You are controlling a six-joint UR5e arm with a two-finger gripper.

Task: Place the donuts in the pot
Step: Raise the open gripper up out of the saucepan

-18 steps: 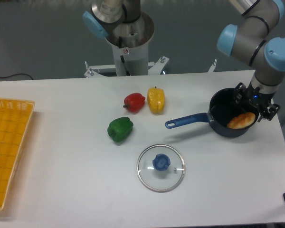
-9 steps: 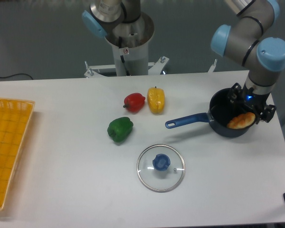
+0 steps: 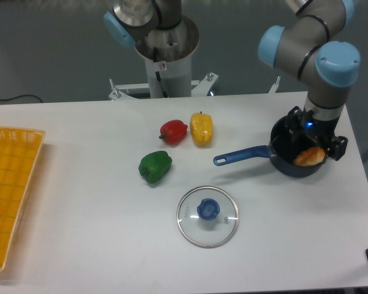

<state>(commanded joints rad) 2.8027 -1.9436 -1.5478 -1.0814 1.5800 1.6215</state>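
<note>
Near the desk's right edge, the robot's hand (image 3: 311, 136) hovers over the navy saucepan (image 3: 289, 160), grip state unclear, donut (image 3: 309, 157) lying inside; next move is likely withdrawing upward.

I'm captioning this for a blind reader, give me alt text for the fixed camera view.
A robot arm's gripper hangs over a dark pot with a golden donut inside it, at the white table's right end. Three peppers and a glass lid lie mid-table.

On the table: three bell peppers — one red (image 3: 173, 131), one yellow (image 3: 201, 129), one green (image 3: 155, 167) — one donut (image 3: 310, 157), one saucepan (image 3: 282, 153), one glass lid (image 3: 207, 215), one yellow basket (image 3: 6, 190).
</note>
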